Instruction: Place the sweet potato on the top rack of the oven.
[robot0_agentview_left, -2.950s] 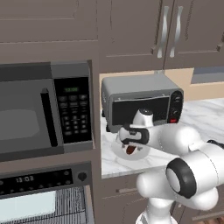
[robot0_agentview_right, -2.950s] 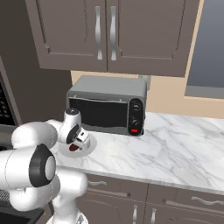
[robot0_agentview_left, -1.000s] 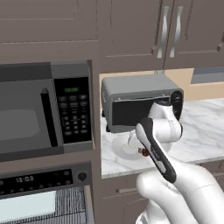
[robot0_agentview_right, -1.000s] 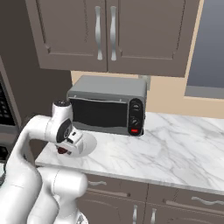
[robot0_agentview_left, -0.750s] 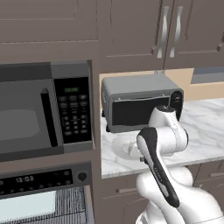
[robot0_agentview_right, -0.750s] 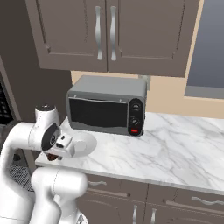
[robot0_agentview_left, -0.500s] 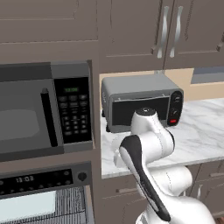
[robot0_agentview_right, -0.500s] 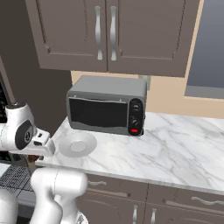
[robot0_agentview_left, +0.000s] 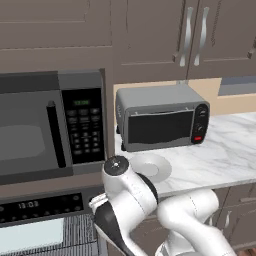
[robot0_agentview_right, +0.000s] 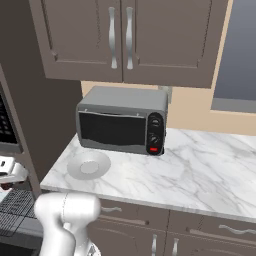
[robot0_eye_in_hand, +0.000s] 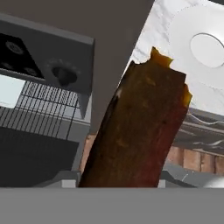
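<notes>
In the hand view the sweet potato (robot0_eye_in_hand: 144, 131) fills the centre, its long axis running from bottom centre up and slightly right, the ragged end pointing toward the white plate (robot0_eye_in_hand: 199, 39) at upper right. The jaws grip it. The top rack (robot0_eye_in_hand: 48, 105) lies at left, below the oven (robot0_eye_in_hand: 43, 48) knob.

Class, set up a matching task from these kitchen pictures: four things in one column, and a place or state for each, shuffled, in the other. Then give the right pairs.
Things:
1. sweet potato
2. white plate
3. toaster oven
4. microwave

Places or states:
A. bare, on the marble counter
B. built into the wall above the oven
C. at the back of the counter, under the cabinets
D. close before the hand camera, held up

Pairs: 1-D, 2-A, 3-C, 4-B
</notes>
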